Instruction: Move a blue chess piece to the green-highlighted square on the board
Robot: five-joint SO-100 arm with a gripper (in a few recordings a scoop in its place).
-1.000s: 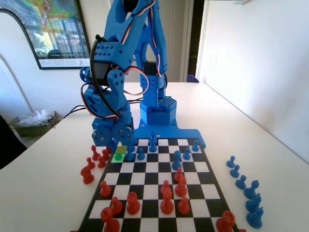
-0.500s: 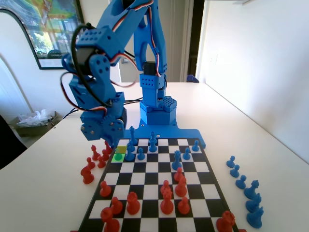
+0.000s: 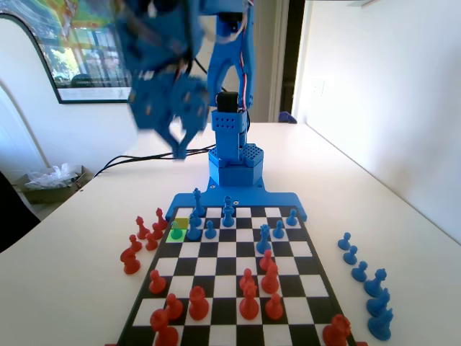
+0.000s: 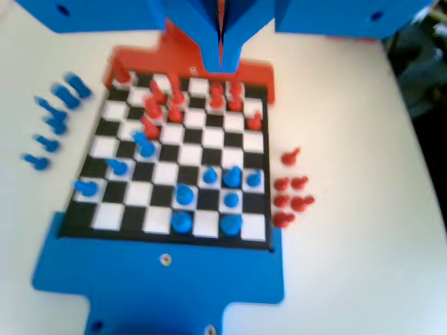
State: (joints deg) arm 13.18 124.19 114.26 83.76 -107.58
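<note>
End effector [image 3: 175, 140] hangs high and blurred above the checkered board's [image 3: 288, 270] far end, shut and empty; small green-tinted pawn [image 3: 176, 233] stands below on bright green-highlighted square [image 3: 175, 236].

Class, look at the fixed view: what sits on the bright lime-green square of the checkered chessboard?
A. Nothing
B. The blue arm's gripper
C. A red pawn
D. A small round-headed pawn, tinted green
D: a small round-headed pawn, tinted green, stands on the bright lime-green square near the board's far left corner, while the blue gripper hangs high above the table.
</note>
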